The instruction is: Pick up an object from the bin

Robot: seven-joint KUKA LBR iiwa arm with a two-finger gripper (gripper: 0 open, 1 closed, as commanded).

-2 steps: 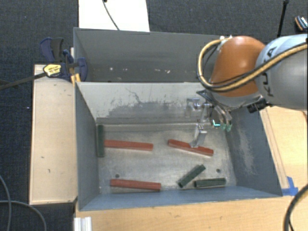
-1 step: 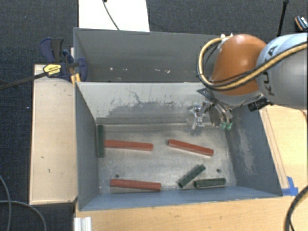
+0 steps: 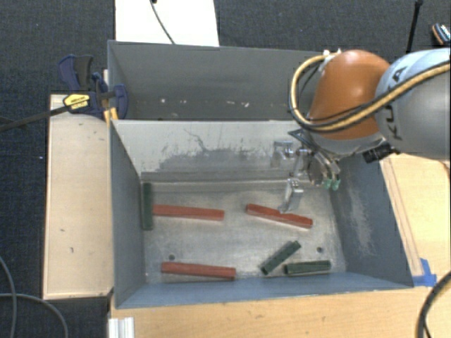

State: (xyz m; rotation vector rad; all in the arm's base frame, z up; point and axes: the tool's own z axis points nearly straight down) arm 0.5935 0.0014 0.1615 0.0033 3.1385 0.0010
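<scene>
My gripper [image 3: 289, 200] hangs low at the bin's right back, under the orange wrist cover. Its tip stands just above the middle of a red flat stick [image 3: 279, 217] that lies slightly slanted on the floor. I cannot tell whether it touches the stick. Nearer the front lie two dark green sticks, one slanted [image 3: 280, 258] and one level [image 3: 308, 267] beside it.
Another red stick [image 3: 188, 213] lies mid-left and a third [image 3: 198, 270] along the front wall. A dark green stick [image 3: 146, 205] stands lengthwise against the left wall. The arm reaches in over the right rim.
</scene>
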